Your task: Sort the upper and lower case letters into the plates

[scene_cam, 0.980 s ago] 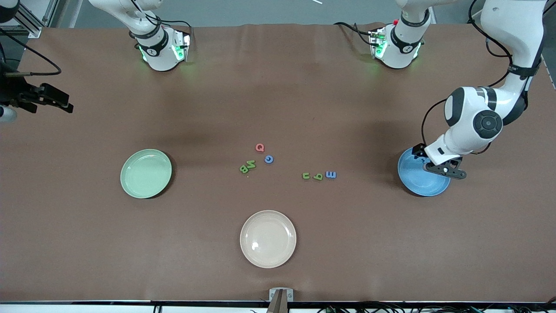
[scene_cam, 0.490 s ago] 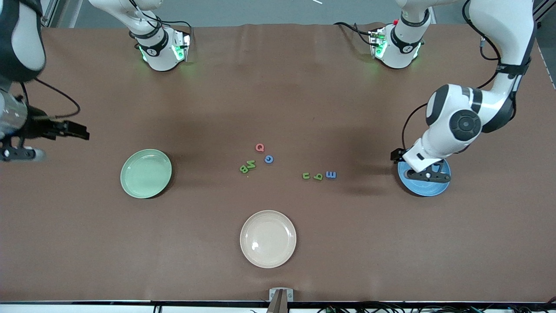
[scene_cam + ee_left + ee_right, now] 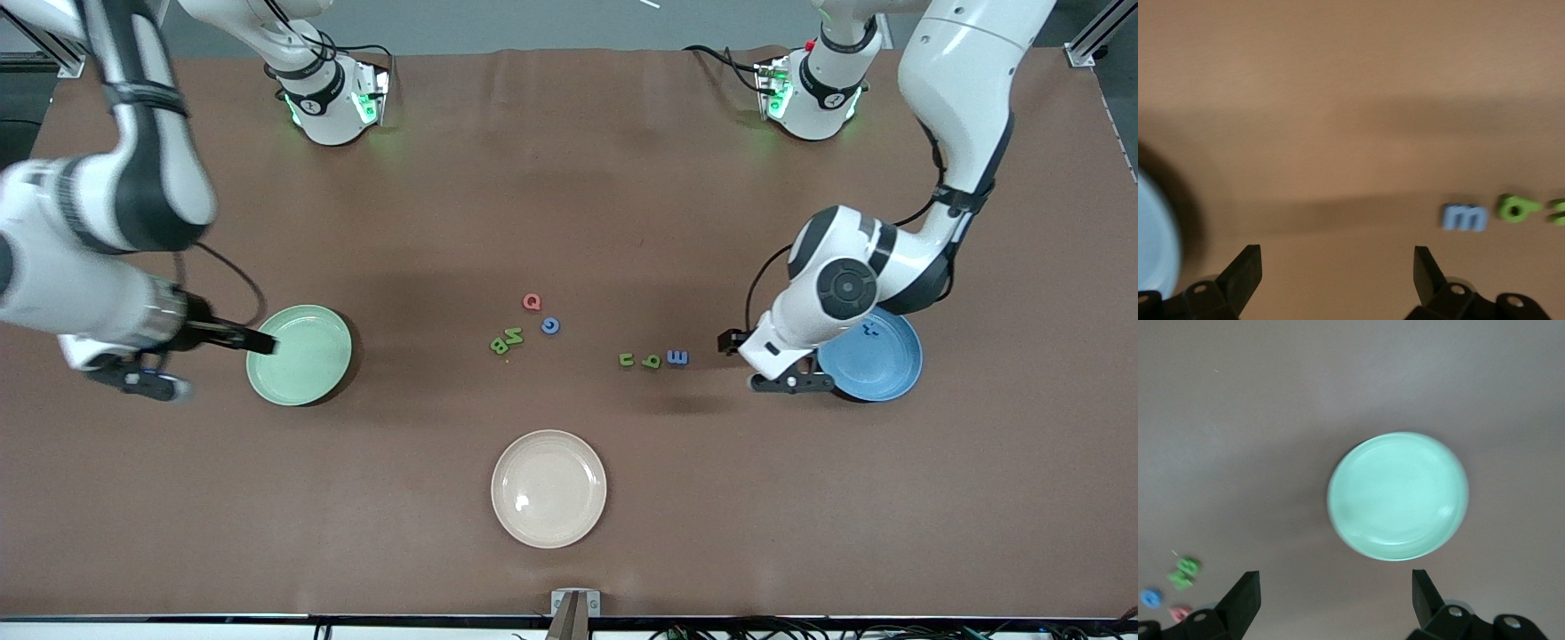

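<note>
The pale green plate (image 3: 299,355) lies toward the right arm's end and shows empty in the right wrist view (image 3: 1398,495). The blue plate (image 3: 876,360) lies toward the left arm's end with a small blue letter (image 3: 872,328) in it. Loose letters lie mid-table: pink Q (image 3: 532,302), blue C (image 3: 550,325), green N and B (image 3: 507,340), two green letters (image 3: 638,360) and a blue m (image 3: 677,357). My left gripper (image 3: 769,363) is open and empty, low between the blue plate and the m (image 3: 1465,217). My right gripper (image 3: 204,363) is open and empty beside the green plate.
A cream-white plate (image 3: 548,488) lies nearer the front camera than the letters. Both arm bases (image 3: 333,98) stand along the table's back edge. The brown table (image 3: 569,204) is bare between the bases and the letters.
Both arms have swung inward. The left gripper moved off the blue plate toward the letters, uncovering the plate. The right gripper came from the table's edge to beside the green plate.
</note>
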`<state>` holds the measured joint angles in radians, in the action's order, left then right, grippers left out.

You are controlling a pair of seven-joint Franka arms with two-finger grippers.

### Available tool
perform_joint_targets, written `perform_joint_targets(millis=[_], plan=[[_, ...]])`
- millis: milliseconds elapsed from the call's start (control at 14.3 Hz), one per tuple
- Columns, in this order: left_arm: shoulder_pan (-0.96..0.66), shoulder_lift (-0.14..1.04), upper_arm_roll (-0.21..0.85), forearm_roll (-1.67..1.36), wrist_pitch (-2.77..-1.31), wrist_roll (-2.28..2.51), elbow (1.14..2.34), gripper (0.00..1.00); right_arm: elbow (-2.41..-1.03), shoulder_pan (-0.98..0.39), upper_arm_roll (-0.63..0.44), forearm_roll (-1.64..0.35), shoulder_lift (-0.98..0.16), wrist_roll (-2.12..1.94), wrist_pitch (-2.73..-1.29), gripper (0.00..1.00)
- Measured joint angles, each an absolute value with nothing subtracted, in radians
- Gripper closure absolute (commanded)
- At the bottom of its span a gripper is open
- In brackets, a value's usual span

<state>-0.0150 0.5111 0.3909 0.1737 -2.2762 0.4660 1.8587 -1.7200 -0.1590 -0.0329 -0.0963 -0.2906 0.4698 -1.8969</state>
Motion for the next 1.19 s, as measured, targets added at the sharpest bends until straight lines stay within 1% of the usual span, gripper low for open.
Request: perform_joint_targets(millis=[210, 350, 700, 980, 1190], plan=[[-0.06, 0.567, 0.39, 0.174, -2.276, 0.486, 1.788, 0.0, -1.797, -0.305, -0.029, -0.096, -0.32, 0.803, -2.018, 0.0], [-0.086, 0.601, 0.389, 0.174, -2.276, 0.511, 1.761, 0.0, -1.818, -0.366, -0.029, -0.096, -0.348, 0.948, -2.073, 0.0], [-0.125, 0.667, 0.385, 0.21, -2.276, 0.528, 1.72, 0.0, -1.824, -0.452, -0.03, -0.096, -0.42, 1.132, -2.213, 0.0], [-0.159, 0.705, 0.385, 0.259, -2.276, 0.62, 1.703, 0.0, -1.825, -0.513, -0.03, -0.096, -0.503, 1.22, -2.348, 0.0], [-0.177, 0.723, 0.385, 0.279, -2.287, 0.664, 1.696, 0.0, -1.822, -0.557, -0.03, -0.096, -0.569, 1.27, -2.417, 0.03]])
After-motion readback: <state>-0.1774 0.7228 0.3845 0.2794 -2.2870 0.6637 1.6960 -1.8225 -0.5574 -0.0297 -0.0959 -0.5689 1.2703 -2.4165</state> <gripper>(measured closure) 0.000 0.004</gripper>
